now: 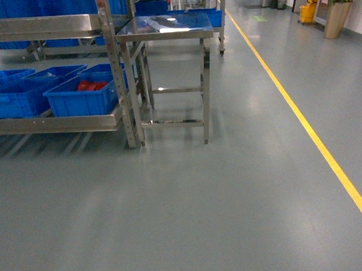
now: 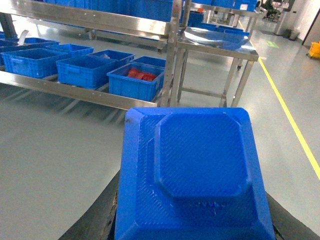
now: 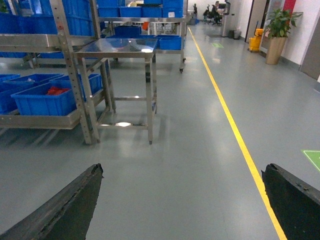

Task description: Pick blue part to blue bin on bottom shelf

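between my left fingers (image 2: 192, 220) sits the blue part (image 2: 192, 175), filling the lower half of the left wrist view; the dark pads show at either side of it, so i judge them clamped on it. my right fingers (image 3: 182, 205) are spread wide apart with only grey floor (image 3: 190, 165) between them.

the rack stands off to my left and well apart from me. on the bottom shelf (image 1: 53, 123) several blue crates sit in a row. the nearest the rack's end post holds red packets (image 1: 91, 85), so that one is not my goal. the blue bin (image 1: 18, 95) i want is just beside it, further left, and its inside reads as plain blue from the head view; i cannot tell from here whether anything lies at the bottom.

the step in hand, as i judge it, is carrying the part over. to do it well i keep the grip firm and level while the base closes in, steer clear of the steel table (image 1: 163, 27) and its legs beside the rack, and come in low, under the upper steel level (image 1: 41, 24). i should release only once the part hangs inside the bin's rim, not above the red-packet crate's wall.
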